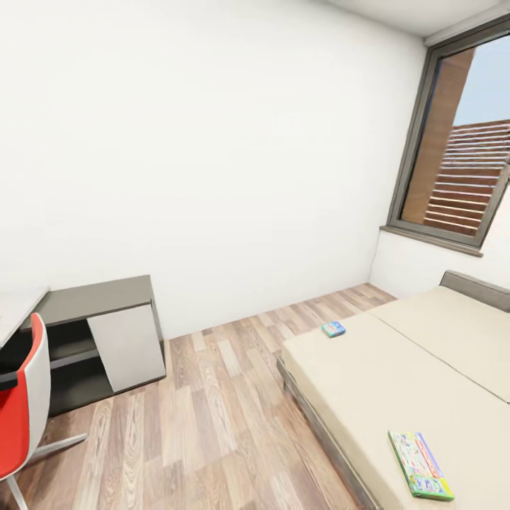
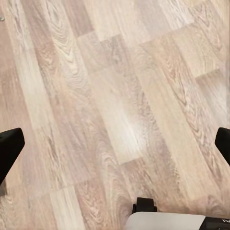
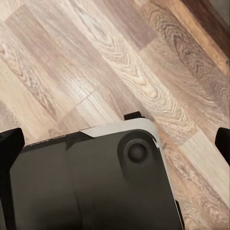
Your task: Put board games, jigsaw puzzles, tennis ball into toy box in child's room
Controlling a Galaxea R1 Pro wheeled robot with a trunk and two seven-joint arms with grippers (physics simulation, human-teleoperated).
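On the bed (image 1: 397, 375), at the right of the head view, lie two board games — the blue one (image 1: 333, 329) near the bed's far left corner, the green-edged one (image 1: 421, 465) at lower right. A corner of the tabletop (image 1: 15, 306) shows at the left edge, above a red chair (image 1: 20, 404). My left hand (image 2: 115, 148) and my right hand (image 3: 115, 143) both hang over the wood floor (image 1: 212, 418) — fingers spread wide, holding nothing.
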